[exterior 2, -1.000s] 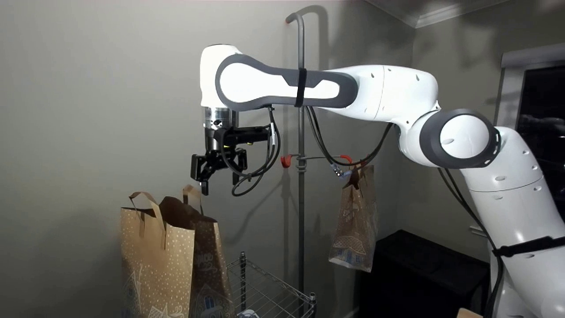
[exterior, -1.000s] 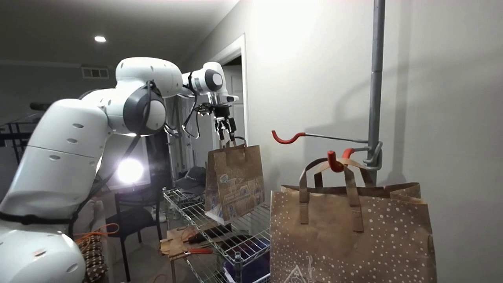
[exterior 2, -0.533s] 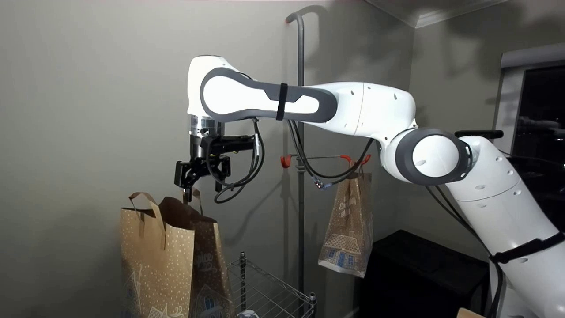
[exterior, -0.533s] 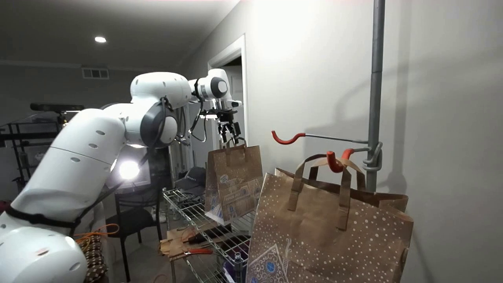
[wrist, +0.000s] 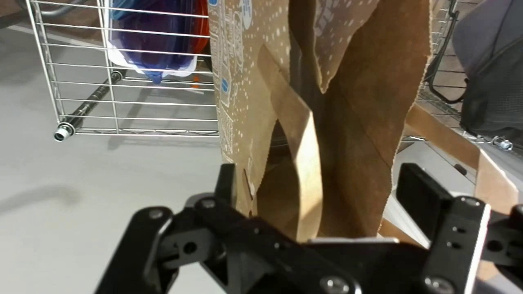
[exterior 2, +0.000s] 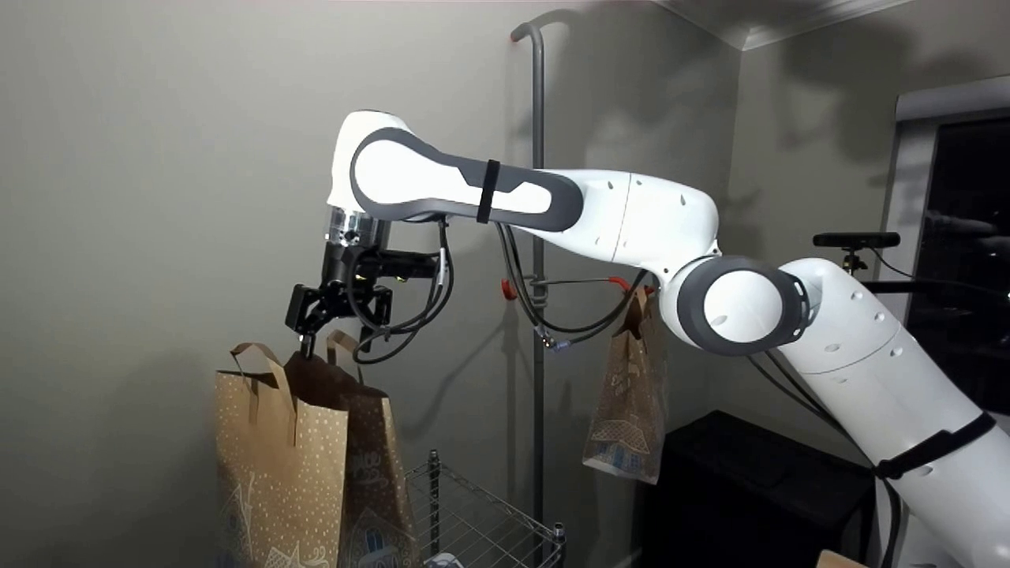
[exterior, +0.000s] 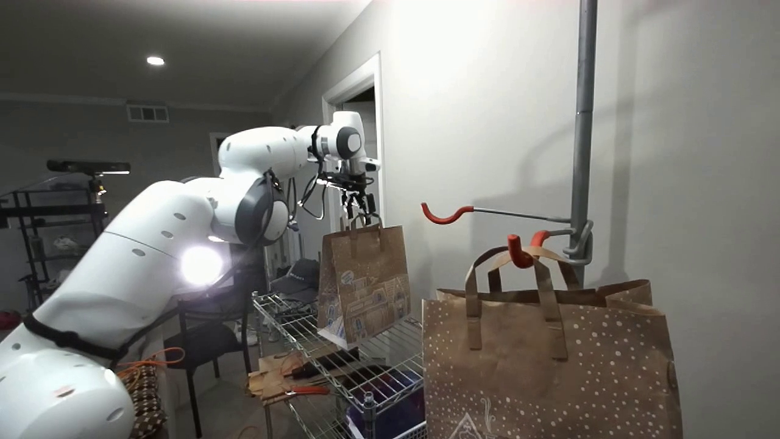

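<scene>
My black gripper (exterior: pixel 359 216) is open and empty just above a brown paper bag (exterior: pixel 372 274) with white dots and printed houses. The bag stands upright on a wire shelf. In an exterior view the gripper (exterior 2: pixel 335 347) has one fingertip over the bag's opening, and the right handle (exterior 2: pixel 334 341) shows between its fingers. The left handle (exterior 2: pixel 267 353) is outside them. In the wrist view the gripper (wrist: pixel 320 185) has a handle (wrist: pixel 309 175) between its spread fingers. The bag's other handle (wrist: pixel 496 175) is beyond the right finger. I cannot tell whether any finger touches the bag.
A second paper bag (exterior: pixel 548 378) hangs by its handles from a red-tipped hook (exterior: pixel 518 251) on a grey pole (exterior: pixel 584 122). A vacant red hook (exterior: pixel 448 215) sticks out nearby. The wire shelf (wrist: pixel 159 104) is below, with a dark cap (exterior: pixel 298 277) on it.
The arm has lowered and reached farther out, bringing the gripper down over the bag's handle. The gripper has tilted slightly. The hanging bag swung aside and back; the standing bag has not moved.
</scene>
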Available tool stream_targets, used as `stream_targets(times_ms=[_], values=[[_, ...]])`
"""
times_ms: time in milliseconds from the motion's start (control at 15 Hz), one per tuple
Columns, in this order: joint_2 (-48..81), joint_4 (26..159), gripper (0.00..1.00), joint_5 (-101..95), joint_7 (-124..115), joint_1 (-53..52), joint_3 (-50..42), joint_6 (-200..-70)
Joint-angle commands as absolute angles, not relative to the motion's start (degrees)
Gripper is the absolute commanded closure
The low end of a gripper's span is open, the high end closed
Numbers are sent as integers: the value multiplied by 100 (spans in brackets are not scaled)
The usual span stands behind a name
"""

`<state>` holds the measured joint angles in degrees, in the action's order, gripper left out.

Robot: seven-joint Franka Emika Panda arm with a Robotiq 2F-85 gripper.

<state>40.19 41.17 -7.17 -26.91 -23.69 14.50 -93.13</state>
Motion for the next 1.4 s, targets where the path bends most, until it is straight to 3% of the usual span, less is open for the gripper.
stream_targets(times_ms=[0,667,1333], values=[[4278,3713,0,-329,-2574,-2276,1653,-9343],[4506,3380,0,-409,-2236,-2771,1780,-9113],[4711,3168,0,-1180,-2418,-3233,1325,-9311]])
